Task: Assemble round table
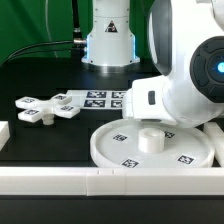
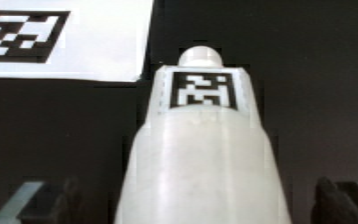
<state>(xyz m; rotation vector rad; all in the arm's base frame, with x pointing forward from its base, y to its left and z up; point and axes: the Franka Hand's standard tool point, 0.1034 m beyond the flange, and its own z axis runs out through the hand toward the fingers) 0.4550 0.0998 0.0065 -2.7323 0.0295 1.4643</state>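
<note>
In the wrist view the short cylindrical leg [image 2: 202, 130] lies lengthwise between my fingers, its tagged end pointing away over the black table. My gripper [image 2: 202, 205] is open. Its dark fingers [image 2: 34, 200] stand on either side of the leg with a dark gap on each side. In the exterior view the large rimmed round disc [image 1: 150, 148], with a raised hub at its centre, lies at the front. The cross-shaped piece [image 1: 45, 108] lies at the exterior view's left. My arm [image 1: 185, 80] hides the gripper and the leg in that view.
The marker board [image 1: 100, 98] lies behind the disc, and its corner shows in the wrist view [image 2: 60, 40]. Long white rails run along the front [image 1: 90, 182] and the exterior view's left edge [image 1: 4, 135]. The robot base [image 1: 108, 40] stands at the back.
</note>
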